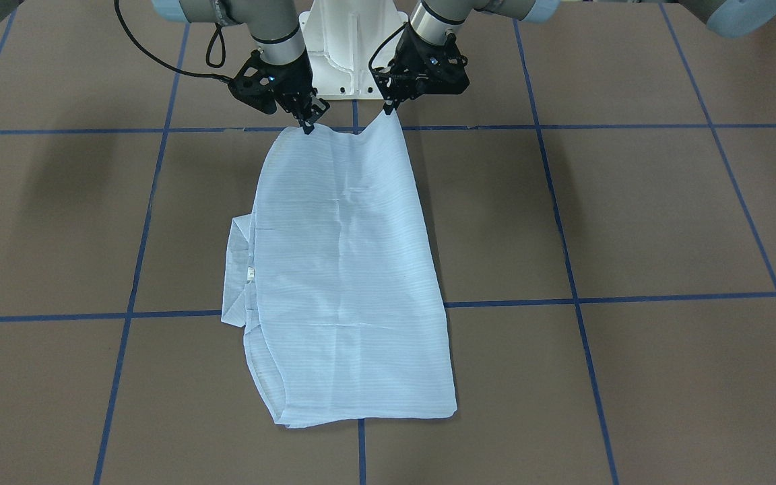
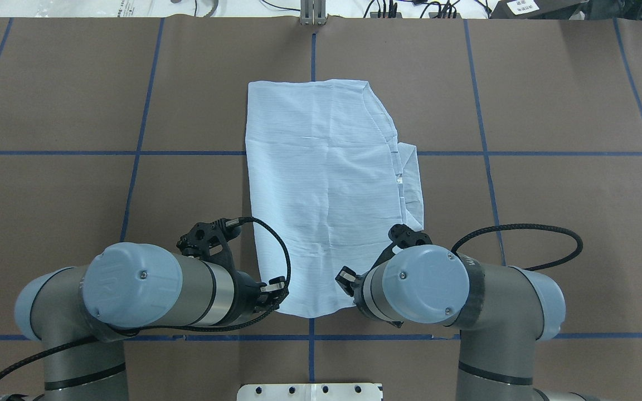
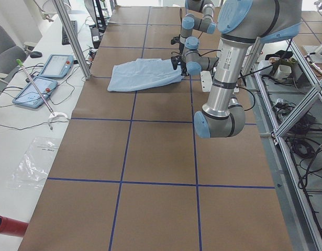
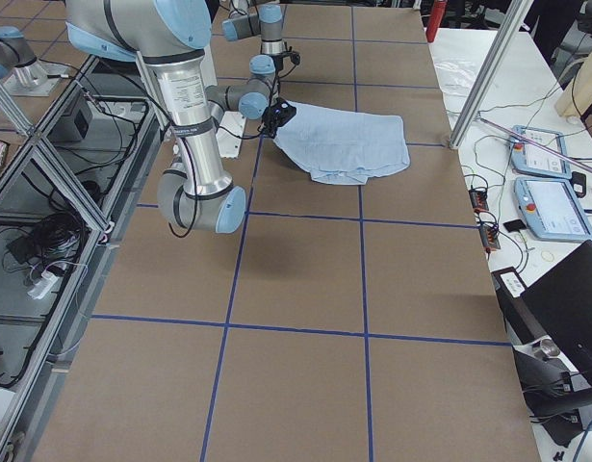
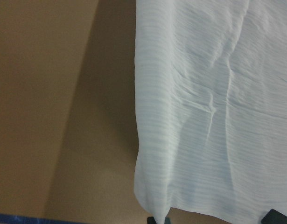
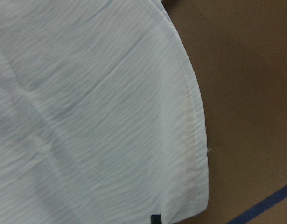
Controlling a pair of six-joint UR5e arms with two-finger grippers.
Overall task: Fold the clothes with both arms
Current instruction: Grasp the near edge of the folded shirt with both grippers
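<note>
The pale-blue striped shirt (image 1: 347, 269) lies folded into a long rectangle on the brown table, its collar and small white label (image 1: 251, 273) poking out on one side. Its edge nearest the robot's base is raised a little. My left gripper (image 1: 390, 108) is shut on one corner of that edge, pulling it up into a peak. My right gripper (image 1: 307, 126) is shut on the other corner. From overhead the shirt (image 2: 321, 184) runs away from both wrists, which hide most of the fingers. Each wrist view shows the cloth (image 5: 213, 116) (image 6: 87, 116) hanging close below the camera.
The white base pedestal (image 1: 351, 47) stands just behind the grippers. Blue tape lines (image 1: 563, 229) grid the table. A side bench carries two teach pendants (image 3: 43, 78) and cables beyond the table's far edge. Aluminium frame posts (image 4: 478, 77) stand near that edge.
</note>
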